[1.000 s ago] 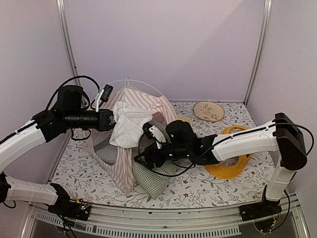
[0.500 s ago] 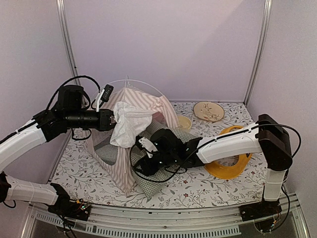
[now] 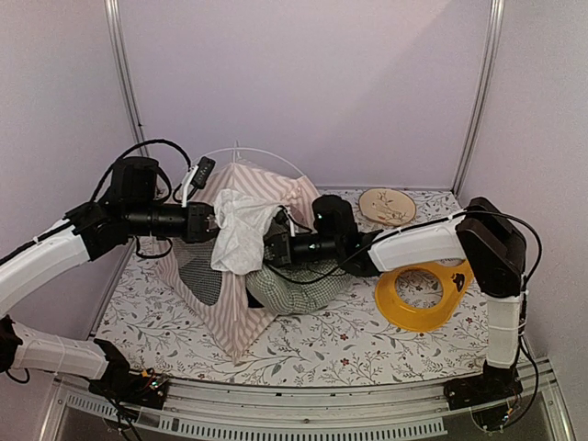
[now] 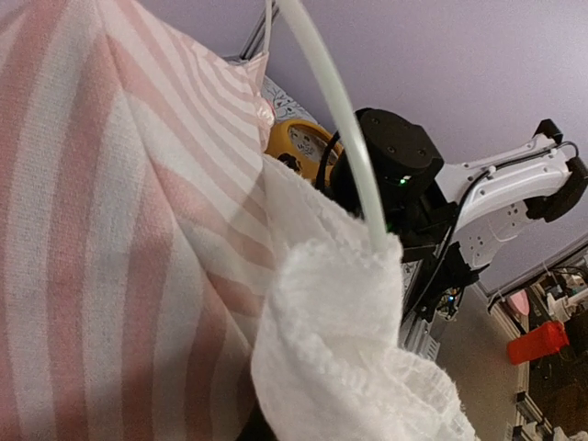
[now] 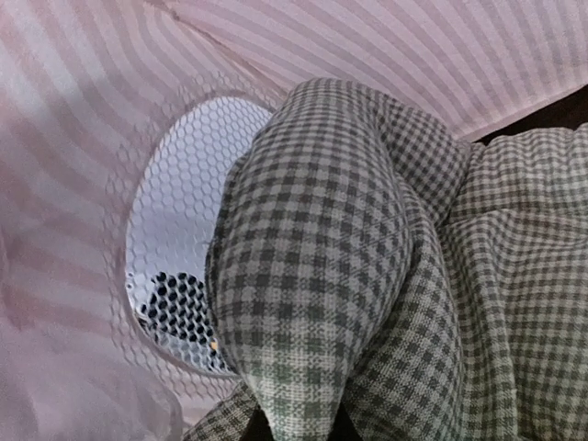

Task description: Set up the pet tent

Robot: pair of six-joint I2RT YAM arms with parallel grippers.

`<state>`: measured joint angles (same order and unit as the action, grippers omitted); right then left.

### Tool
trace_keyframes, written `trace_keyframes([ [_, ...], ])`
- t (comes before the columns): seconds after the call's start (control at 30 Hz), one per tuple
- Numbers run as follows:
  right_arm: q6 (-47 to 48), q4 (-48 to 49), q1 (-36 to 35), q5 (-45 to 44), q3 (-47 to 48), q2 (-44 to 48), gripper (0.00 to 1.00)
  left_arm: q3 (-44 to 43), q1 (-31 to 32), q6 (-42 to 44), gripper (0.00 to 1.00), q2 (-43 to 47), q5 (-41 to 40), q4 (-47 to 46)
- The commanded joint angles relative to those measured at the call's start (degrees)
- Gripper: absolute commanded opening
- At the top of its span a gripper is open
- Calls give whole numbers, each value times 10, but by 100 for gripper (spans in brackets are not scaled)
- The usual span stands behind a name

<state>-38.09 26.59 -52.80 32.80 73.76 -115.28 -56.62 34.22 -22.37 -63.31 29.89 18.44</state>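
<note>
Left of the pet tent [image 3: 234, 312], up against its front: left gripper [image 3: 211, 222], clamped tight on the white sheer door flap [image 3: 241, 234], holding it bunched and lifted off the opening. From the left wrist, pink stripes, a thin white pole [image 4: 344, 119] arching past and the flap's crumpled edge; own fingers out of sight there.

Tent itself standing at the back left of the flowered table [image 3: 349, 344], peak up, round dark mesh window [image 3: 204, 280] on its left face.

At the tent's opening, right side: right gripper [image 3: 272, 250], pinched together on the green-and-white checked cushion [image 3: 299, 287], partly inside the tent, partly spilling out to its right. From the right wrist, cushion bulging before a mesh window [image 5: 170, 248] in the striped wall.

Right of the tent, well apart: yellow ring [image 3: 404, 317] flat on the table; behind it, a round embroidered disc [image 3: 387, 206].
</note>
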Motion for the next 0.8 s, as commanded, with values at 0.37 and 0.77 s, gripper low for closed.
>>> trace_keyframes([
  [0.37,-42,35,-67,-83,86,-154,8,0,10,-8,0,-15,-52,75],
  [0.77,65,61,-87,-197,-65,4,64,14,-14,-55,0,-7,-85,70],
])
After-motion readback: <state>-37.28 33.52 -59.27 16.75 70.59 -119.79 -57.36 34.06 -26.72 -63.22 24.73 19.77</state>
